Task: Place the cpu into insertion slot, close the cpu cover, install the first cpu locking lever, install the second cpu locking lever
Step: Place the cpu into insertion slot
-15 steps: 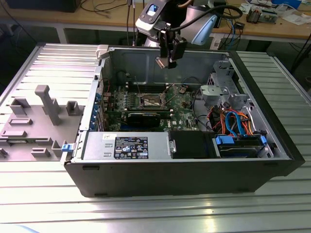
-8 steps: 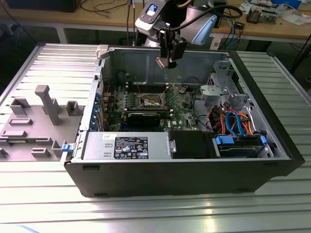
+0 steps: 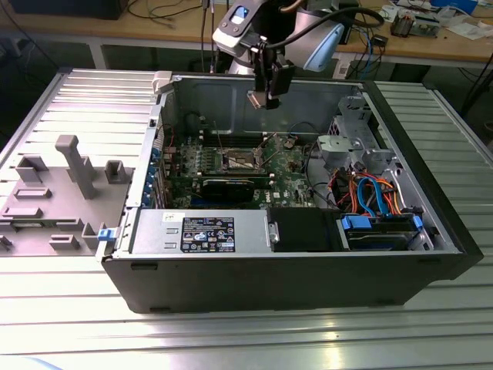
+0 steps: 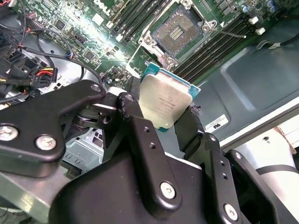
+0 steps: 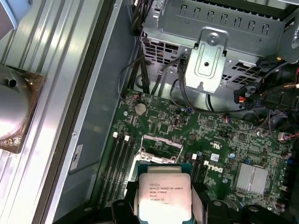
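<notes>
Where the ribbed metal table reaches the exterior view's left, a grey fixture tray is seen, with several upright grey blocks standing on it. To the right of it, an open black computer case is laid on its side across the middle of the frame. Along its near wall, a silver power-supply box is housed at lower left, and a black drive bay beside it. Behind these, a green circuit board is mounted, and the insertion slot is set in it, uncovered, its dark centre ringed by a silvery rim in the second wrist view. Long narrow memory slots run beside it.

In the upper middle of the exterior view, the gripper is hung above the board, and the cpu is clamped by its edges between the two black fingers. The chip is held well clear of the slot, touching nothing but the fingers. Its underside is turned down toward the board, while its silver-grey top is faced toward both wrist cameras. As the chip is square, no long axis can be told.

At the exterior view's right, a metal drive cage is fitted, with blue and orange cables packed in below it.
</notes>
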`<state>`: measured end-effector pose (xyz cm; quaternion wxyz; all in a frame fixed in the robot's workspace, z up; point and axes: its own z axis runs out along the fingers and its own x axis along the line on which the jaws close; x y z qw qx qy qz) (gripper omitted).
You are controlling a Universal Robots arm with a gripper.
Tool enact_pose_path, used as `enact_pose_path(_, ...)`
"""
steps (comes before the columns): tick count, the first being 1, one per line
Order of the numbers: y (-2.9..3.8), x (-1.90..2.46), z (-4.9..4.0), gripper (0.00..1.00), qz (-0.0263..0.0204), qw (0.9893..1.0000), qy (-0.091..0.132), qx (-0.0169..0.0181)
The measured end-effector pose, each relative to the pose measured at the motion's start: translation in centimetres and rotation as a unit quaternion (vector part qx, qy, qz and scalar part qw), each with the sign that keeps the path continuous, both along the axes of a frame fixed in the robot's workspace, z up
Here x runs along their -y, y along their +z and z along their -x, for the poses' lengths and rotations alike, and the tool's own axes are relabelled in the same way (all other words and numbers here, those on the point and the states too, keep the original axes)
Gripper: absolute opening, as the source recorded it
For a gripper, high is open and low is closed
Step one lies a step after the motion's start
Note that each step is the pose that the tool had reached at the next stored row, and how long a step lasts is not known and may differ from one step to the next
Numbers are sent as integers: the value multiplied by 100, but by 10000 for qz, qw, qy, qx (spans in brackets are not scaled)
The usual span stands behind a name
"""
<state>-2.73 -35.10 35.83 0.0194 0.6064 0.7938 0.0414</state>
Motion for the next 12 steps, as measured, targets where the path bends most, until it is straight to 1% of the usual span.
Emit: enact_pose_path(12, 0, 0, 0, 54, 0, 10000, -22, 0)
